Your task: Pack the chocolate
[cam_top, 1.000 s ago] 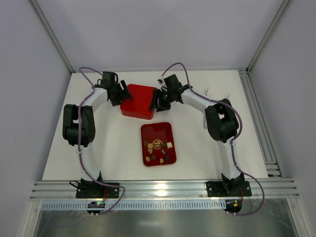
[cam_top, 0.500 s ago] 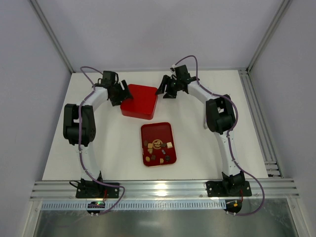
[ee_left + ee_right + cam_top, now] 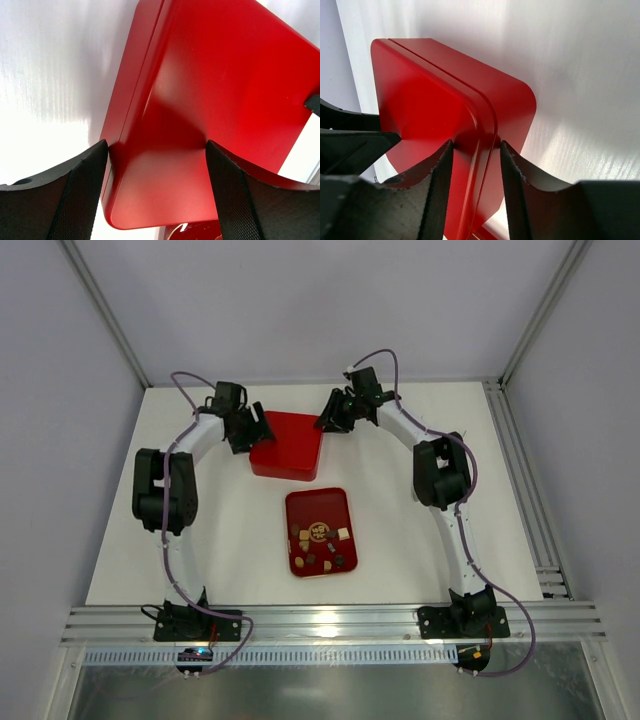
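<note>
Chocolate (image 3: pixel 320 538) sits in the red tray (image 3: pixel 296 502) mid-counter (image 3: pixel 200 540), visible only from top; red box (image 3: pixel 290 452) at tray's 11 o'clock, left claw (image 3: pixel 248 433) wide open at box's 9, right claw (image 3: pixel 328 423) part-open off its 1, both arms stretched far.

Lab test cell — white table (image 3: pixel 230 540), aluminium rails (image 3: pixel 330 621), plain walls (image 3: pixel 300 310).

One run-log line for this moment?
left end effector: open, at box | right end effector: astride box rim, grip unclear | chocolate: in tray
</note>
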Controlling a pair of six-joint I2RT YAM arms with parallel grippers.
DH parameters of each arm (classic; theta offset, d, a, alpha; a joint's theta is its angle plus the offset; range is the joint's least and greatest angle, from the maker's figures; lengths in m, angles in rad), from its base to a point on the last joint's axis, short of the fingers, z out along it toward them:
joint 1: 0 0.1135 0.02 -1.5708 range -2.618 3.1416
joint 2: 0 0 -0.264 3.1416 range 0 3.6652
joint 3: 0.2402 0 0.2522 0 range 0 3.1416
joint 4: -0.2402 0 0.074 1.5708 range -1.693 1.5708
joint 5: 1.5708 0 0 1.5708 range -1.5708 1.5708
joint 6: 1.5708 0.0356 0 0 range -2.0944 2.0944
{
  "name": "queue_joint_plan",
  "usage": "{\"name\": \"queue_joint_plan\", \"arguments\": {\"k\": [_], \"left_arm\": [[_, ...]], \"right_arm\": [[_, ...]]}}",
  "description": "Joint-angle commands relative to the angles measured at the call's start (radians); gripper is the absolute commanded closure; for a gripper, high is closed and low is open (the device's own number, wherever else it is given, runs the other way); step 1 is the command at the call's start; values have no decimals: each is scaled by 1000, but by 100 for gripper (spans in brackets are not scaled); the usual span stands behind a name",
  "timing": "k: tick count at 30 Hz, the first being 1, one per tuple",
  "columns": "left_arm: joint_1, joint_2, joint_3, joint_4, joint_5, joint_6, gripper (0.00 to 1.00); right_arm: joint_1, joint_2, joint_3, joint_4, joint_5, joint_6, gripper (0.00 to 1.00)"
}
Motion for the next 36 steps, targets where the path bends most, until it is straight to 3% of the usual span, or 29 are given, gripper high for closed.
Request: {"name": "queue_joint_plan", "arguments": {"k": [1,17,36], "left_arm": [[-37,119,-62,-251,-103,87,25],[-77,137,-51,-267,-95,87,25],[-112,133,-63,-286,-75,103,25]], "right_arm": [[11,45,22,-91,81,-37,59],[29,118,128,-287,208,-104,69],[80,229,379,-539,355,-162,65]]}}
